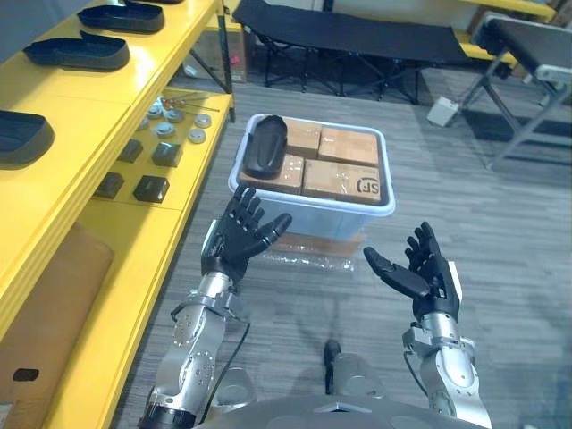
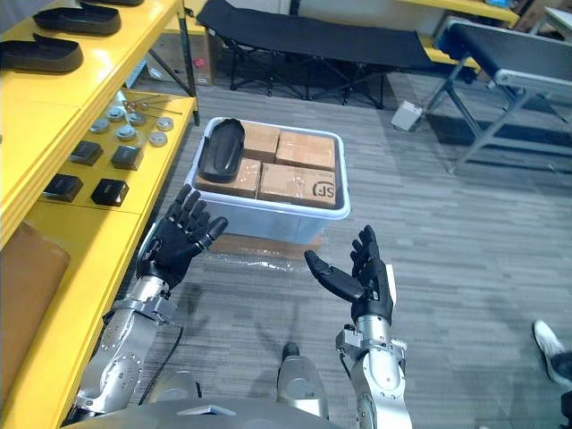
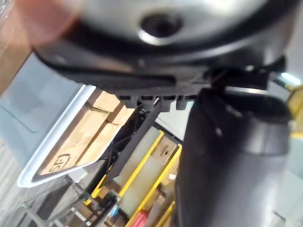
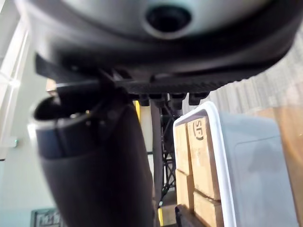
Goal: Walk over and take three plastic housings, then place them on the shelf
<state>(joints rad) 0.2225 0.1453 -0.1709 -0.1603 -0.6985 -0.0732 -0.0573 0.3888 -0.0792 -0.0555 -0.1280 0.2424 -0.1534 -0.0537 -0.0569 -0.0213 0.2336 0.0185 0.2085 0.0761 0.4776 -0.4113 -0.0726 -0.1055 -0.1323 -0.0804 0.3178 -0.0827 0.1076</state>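
In the left eye view, a smooth, oblong black plastic housing (image 1: 266, 146), shallow and tray-like, lies on the square brown cardboard boxes (image 1: 344, 152) that pack a pale, round-cornered plastic bin (image 1: 313, 220), at the bin's far left corner. Similar dark housings (image 1: 76, 54) sit in a row on the top board of the glossy yellow shelf (image 1: 63, 192) along the left. Its lower board carries small black blocks (image 1: 150, 188) and round metal parts (image 1: 170, 112). The left hand (image 1: 239, 234) hovers by the bin's near left corner, fingers splayed and holding nothing. The right hand (image 1: 427, 273) is turned palm inward, relaxed and empty, apart from the bin. The floor (image 1: 509, 232) is grey wood-grain planking, and a black folding cot (image 1: 357, 36) stands beyond the bin. A dark-topped metal stand is at the far right, and the right eye view adds a person's white shoe (image 2: 547, 342) on the floor. In the left wrist view, the bin's white rim and the boxes run past the hand's dark bulk, with what is probably the thumb looming blurred in front. The right wrist view shows the bin's translucent wall, white rim and stacked boxes beside the dark hand.
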